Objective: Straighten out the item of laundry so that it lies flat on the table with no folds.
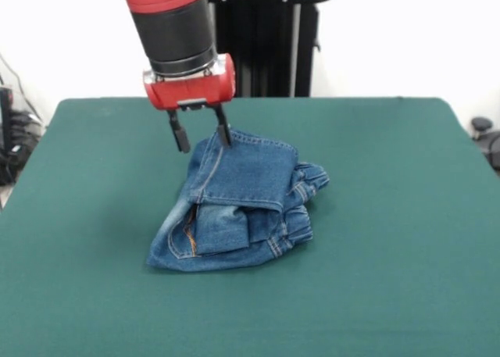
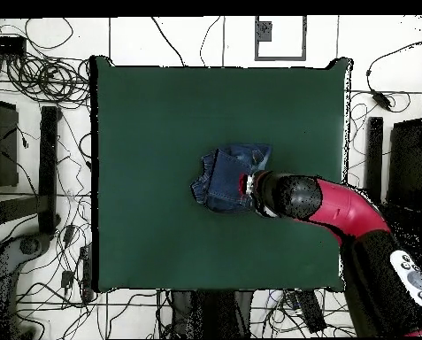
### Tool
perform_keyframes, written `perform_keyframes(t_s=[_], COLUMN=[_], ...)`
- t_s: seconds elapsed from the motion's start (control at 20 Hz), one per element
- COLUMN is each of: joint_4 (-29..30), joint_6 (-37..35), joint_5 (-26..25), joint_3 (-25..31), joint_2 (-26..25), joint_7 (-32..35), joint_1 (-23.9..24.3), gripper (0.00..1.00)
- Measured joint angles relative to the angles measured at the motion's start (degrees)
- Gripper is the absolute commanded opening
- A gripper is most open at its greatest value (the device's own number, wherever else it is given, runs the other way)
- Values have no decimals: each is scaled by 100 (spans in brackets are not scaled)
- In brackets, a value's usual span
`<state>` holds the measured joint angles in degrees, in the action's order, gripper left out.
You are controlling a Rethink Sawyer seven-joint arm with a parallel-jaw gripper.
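Note:
The item of laundry, a pair of small blue jeans [image 1: 234, 208], lies crumpled and folded over itself near the middle of the green table [image 1: 391, 240]. A fold stands up at its far side, and the legs are bunched toward the right. My gripper [image 1: 203, 141] hangs at that raised far edge and is open. One finger [image 1: 180, 136] is just off the cloth, and the other [image 1: 224, 130] touches the denim's top edge. From overhead the jeans [image 2: 225, 177] lie at the centre of the table [image 2: 161, 106], and the arm's wrist [image 2: 276, 195] covers the gripper.
The green top stretches wide on every side of the jeans. Cables [image 2: 37, 257] and black boxes [image 2: 48, 159] lie on the floor beyond the table's edges. The black pedestal [image 1: 266, 44] stands behind the far edge.

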<state>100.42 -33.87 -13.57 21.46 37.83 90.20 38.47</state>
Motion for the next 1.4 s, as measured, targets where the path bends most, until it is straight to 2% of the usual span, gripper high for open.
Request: perform_keyframes(t_s=[0.6,0.85,1.4], joint_4=[-259,-377,-566], joint_6=[0,23,338], joint_5=[-479,-651,-660], joint_3=[1,2,2], joint_2=[-330,-628,-1107], joint_7=[0,0,0], joint_1=[-158,-158,-157], gripper=[100,100,100])
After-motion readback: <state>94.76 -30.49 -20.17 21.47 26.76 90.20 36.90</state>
